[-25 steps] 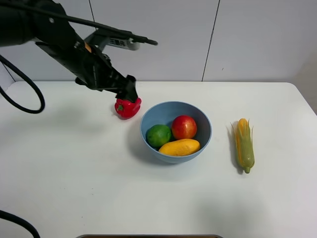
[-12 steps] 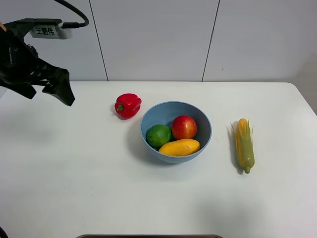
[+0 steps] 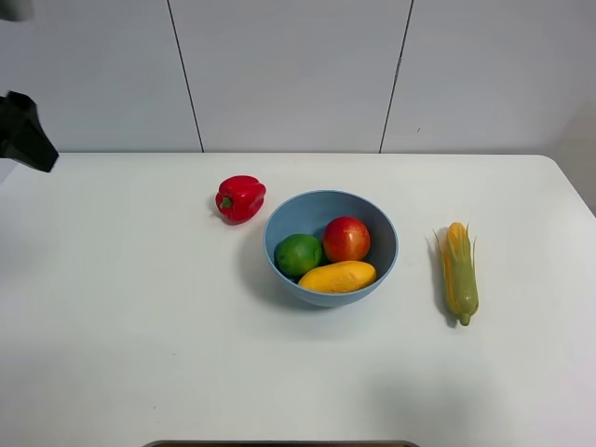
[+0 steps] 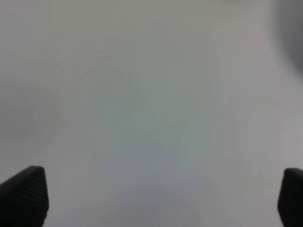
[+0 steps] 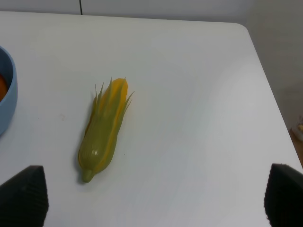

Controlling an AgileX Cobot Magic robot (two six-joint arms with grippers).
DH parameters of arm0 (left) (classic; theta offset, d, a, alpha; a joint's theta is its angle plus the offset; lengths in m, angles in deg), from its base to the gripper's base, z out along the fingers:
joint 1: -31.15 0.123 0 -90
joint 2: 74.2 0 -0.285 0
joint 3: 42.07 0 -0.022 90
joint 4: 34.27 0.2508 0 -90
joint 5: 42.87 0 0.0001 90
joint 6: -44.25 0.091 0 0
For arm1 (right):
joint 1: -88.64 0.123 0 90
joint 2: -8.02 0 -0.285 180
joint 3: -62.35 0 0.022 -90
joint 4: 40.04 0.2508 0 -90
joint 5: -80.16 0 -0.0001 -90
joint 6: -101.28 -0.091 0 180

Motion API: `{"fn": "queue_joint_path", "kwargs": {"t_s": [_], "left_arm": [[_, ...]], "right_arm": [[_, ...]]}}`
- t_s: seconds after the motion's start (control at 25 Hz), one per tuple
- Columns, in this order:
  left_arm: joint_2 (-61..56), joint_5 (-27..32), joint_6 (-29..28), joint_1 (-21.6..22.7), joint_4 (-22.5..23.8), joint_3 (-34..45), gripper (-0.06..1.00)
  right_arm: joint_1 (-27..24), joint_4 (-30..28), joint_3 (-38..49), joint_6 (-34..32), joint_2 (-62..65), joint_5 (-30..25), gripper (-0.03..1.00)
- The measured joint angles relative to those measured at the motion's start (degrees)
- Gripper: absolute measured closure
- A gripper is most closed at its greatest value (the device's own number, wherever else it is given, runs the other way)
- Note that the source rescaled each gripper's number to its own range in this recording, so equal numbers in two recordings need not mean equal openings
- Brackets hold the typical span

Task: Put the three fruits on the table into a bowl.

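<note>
The light-blue bowl (image 3: 312, 207) stands in the middle of the white table (image 3: 186, 326). In it lie the green lime (image 3: 298, 254), the red apple (image 3: 346, 238) and the yellow-orange mango (image 3: 337, 277). My left gripper (image 3: 23, 135) is a dark shape at the far left edge, well away from the bowl. In the left wrist view it (image 4: 156, 198) is open and empty over a blurred white surface. My right gripper (image 5: 154, 196) is open and empty, out of the exterior high view. The bowl's rim (image 5: 7, 94) shows at the edge of the right wrist view.
A red bell pepper (image 3: 240, 197) lies on the table just left of the bowl, toward the back. A corn cob in green husk (image 3: 459, 270) lies right of the bowl and shows in front of my right gripper (image 5: 104, 130). The table's right edge is near the corn.
My left arm has pulled back from above the bell pepper to the far left edge of the view, empty. The fruits, bowl, pepper and corn have not moved.
</note>
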Motion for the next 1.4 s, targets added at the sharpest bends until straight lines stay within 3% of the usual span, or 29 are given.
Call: {"fn": "queue_joint_path", "kwargs": {"t_s": [0.2,0.6,0.92,1.4], "left_arm": [[-12.7,0.0,0.0,2.5,1.6,7.0,-0.03],[-39.4,0.1,-0.3,12.9,-3.2,29.1,-0.03],[-57.4,-8.9,-0.3,16.9,-6.4,46.8,-0.03],[-68.3,-5.8,-0.1,17.0,-7.8,48.3,-0.03]], "right_arm": [[0.0,0.0,0.0,0.0,0.0,0.0,0.19],[0.0,0.0,0.0,0.0,0.0,0.0,0.19],[0.0,0.0,0.0,0.0,0.0,0.0,0.19],[0.0,0.0,0.0,0.0,0.0,0.0,0.19]]}}
